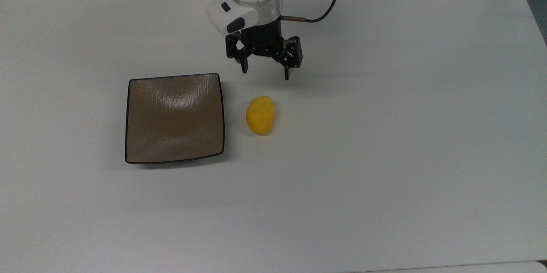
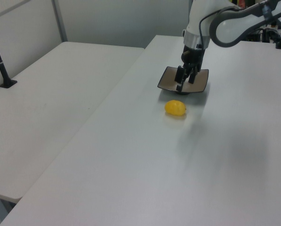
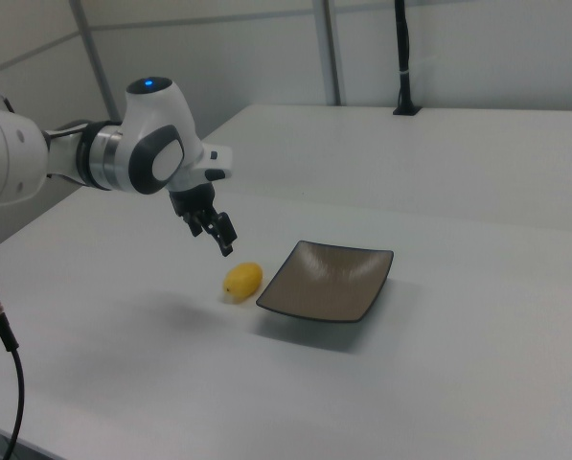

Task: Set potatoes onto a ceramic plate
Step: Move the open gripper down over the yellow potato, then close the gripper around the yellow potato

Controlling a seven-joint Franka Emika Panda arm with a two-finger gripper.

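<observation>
While the white arm reaches down, gripper (image 1: 265, 72) hangs with fingers spread, empty, potato (image 1: 260, 115) on the table just below it in the top view, ceramic plate (image 1: 174, 118) beside the potato.

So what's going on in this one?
A single robot arm is going for the yellow potato, which lies on the white table just off the top view's right edge of the square brown plate. The gripper hangs open and empty above the table, close to the potato but not touching it. The plate holds nothing yet.
</observation>
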